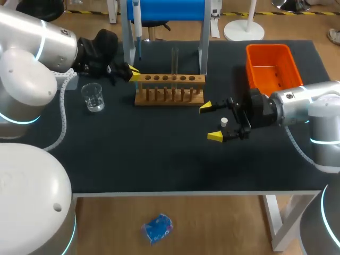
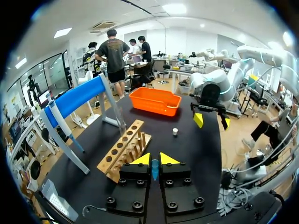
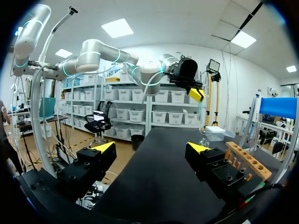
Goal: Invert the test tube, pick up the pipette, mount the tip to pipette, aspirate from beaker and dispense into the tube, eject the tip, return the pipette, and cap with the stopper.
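My left gripper (image 1: 133,73) hangs by the left end of the wooden rack (image 1: 169,88), shut on a small blue pipette tip (image 2: 154,169) that shows between its fingers in the left wrist view. A clear test tube (image 1: 174,60) stands upright in the rack. The glass beaker (image 1: 93,97) sits left of the rack. The pipette (image 1: 137,25) hangs on the blue stand (image 1: 166,8) behind it. My right gripper (image 1: 214,121) stands open well above the table right of the rack, the white stopper (image 1: 224,121) on the table below it, untouched.
An orange bin (image 1: 270,66) stands at the back right of the dark table (image 1: 159,159). A white box (image 2: 58,203) lies under my left arm near the table's left edge. The stand's legs flank the rack's rear.
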### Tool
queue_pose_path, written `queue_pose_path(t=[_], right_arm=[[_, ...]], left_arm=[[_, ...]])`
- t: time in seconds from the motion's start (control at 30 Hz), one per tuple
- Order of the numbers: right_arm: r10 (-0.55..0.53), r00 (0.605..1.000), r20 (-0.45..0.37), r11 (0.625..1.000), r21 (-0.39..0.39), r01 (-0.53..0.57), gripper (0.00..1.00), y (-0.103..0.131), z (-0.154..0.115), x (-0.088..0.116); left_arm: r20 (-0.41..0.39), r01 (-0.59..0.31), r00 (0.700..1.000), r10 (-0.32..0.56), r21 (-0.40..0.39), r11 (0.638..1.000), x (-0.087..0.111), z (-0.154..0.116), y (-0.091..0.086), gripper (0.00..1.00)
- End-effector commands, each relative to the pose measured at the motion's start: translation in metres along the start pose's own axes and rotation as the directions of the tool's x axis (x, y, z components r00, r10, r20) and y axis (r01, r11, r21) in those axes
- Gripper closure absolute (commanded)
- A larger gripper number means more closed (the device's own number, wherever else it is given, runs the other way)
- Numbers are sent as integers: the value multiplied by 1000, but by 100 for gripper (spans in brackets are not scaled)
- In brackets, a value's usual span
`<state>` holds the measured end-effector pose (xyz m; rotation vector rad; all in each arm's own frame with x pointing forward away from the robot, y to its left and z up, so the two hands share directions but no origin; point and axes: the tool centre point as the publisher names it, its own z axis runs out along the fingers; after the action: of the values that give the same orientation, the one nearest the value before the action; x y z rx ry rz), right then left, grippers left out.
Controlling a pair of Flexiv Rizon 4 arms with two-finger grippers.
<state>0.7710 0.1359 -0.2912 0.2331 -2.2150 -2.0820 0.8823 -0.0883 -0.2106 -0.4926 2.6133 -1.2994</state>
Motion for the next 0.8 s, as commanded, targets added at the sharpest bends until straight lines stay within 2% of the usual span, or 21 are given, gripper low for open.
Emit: queue_pose_path(t=[0.03, 0.1, 0.27, 0.6, 0.73, 0.8], right_arm=[[-1, 1000, 0, 1000, 1, 1, 0, 0, 0, 0], [-1, 1000, 0, 1000, 1, 1, 0, 0, 0, 0], [-1, 1000, 0, 1000, 1, 1, 0, 0, 0, 0], [4, 1000, -8, 1000, -10, -4, 0, 0, 0, 0], [14, 1000, -13, 1000, -13, -14, 0, -1, 2, -3], [16, 1000, -10, 1000, -14, -16, 0, -2, 4, -6]], left_arm=[[-1, 1, 1000, -1, -3, 1000, 0, -1, -1, 100], [-15, -10, 1000, 9, -38, 999, -1, 8, -2, 100], [-55, -20, 998, 17, -41, 999, 11, 23, -10, 100], [-133, -51, 990, 45, -41, 998, 57, 53, -15, 100], [-147, -67, 987, 63, -23, 997, 73, 60, -20, 100], [-126, -83, 989, 77, -43, 996, 78, 64, -22, 100]])
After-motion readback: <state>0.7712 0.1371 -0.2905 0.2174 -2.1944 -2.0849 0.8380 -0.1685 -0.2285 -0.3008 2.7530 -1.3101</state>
